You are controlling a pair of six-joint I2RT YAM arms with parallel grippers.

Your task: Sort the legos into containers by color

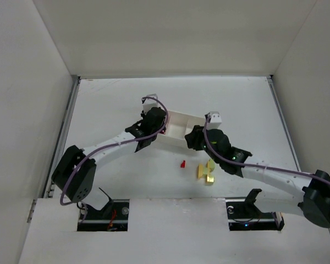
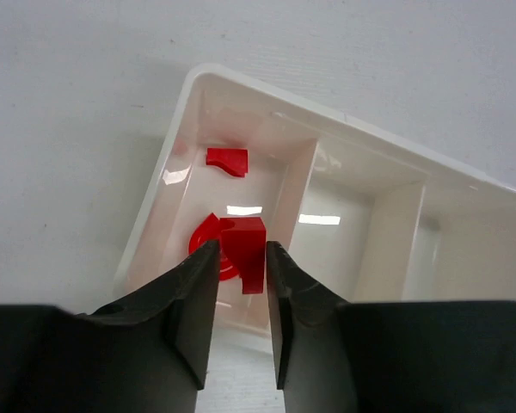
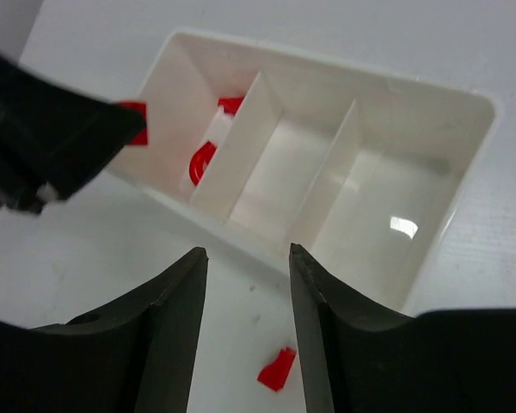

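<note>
White table (image 1: 115, 104) — yellow legos (image 1: 207, 171) overhead only, left gripper's (image 2: 242, 248) red brick (image 2: 246, 262) wrist-side

On the desk (image 1: 115, 99) the tray (image 1: 179, 122) holds two bricks (image 2: 227, 161) in its leftmost compartment; other bricks (image 1: 206, 172) lie before it.

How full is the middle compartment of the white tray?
Empty: the middle compartment shows only bare white floor; red pieces lie in an end compartment.
</note>
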